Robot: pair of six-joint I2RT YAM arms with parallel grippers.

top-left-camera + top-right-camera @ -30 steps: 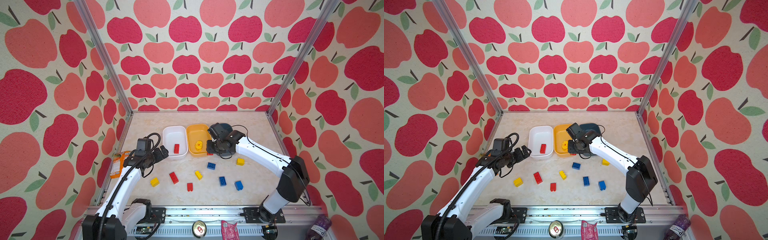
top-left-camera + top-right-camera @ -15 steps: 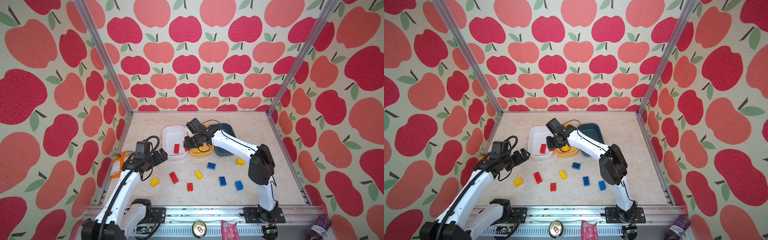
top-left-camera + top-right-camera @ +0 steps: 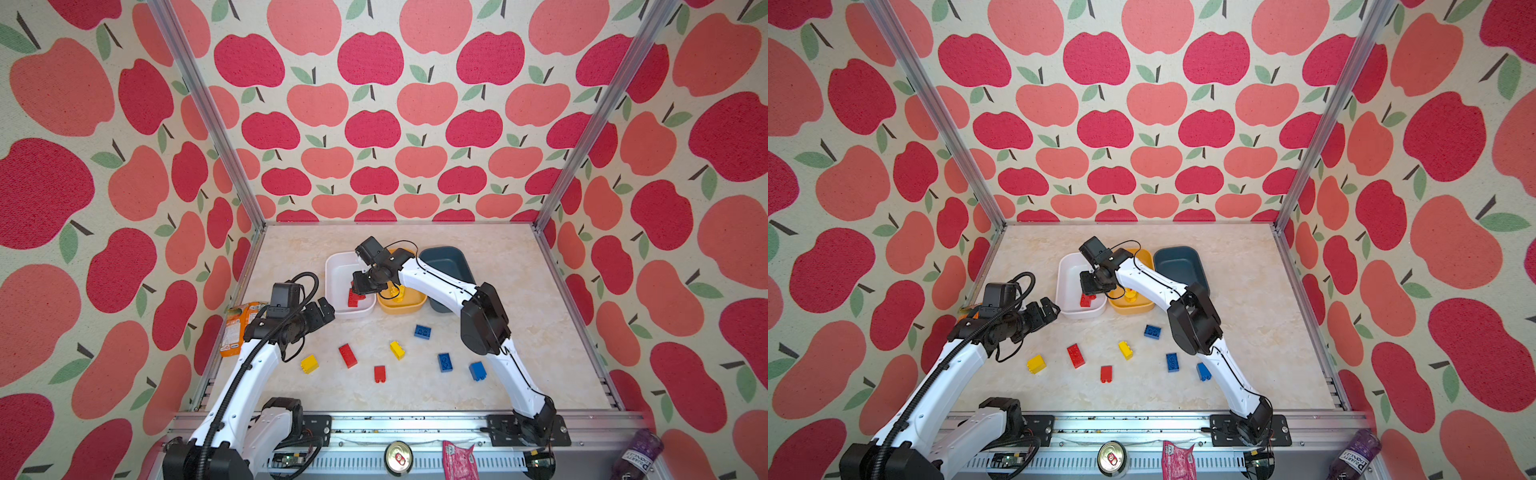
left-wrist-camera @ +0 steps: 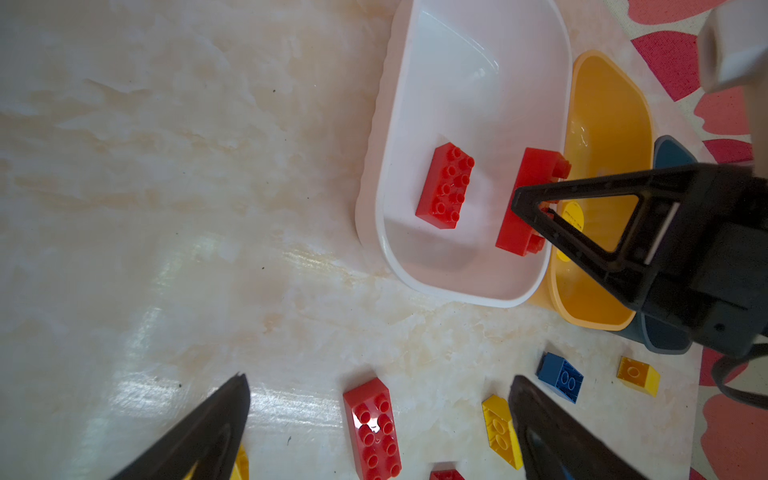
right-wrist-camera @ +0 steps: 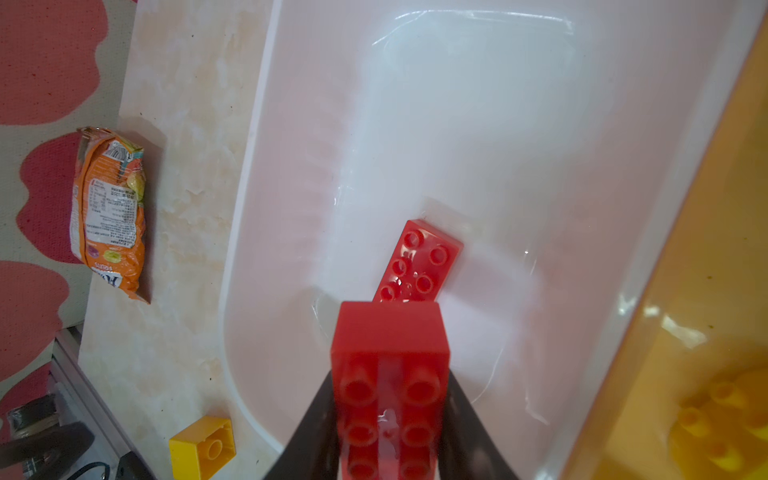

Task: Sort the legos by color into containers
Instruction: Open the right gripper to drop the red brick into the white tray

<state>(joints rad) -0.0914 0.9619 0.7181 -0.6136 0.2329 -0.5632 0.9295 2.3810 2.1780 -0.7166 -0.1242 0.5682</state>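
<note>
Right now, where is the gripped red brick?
The red brick hangs in the right gripper over the white tub, beside the yellow tub, centre-left in both top views.

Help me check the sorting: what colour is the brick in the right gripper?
Red. The brick shows best in the right wrist view, over the white tub.

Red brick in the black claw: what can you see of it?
The red brick is glossy plastic, oblong, with two rows of round studs on one face. The right gripper is shut on its long sides. It hangs end-down over the white tub, near the wall beside the yellow tub. A second red brick lies flat on the tub floor nearby; whether they touch cannot be told.
</note>
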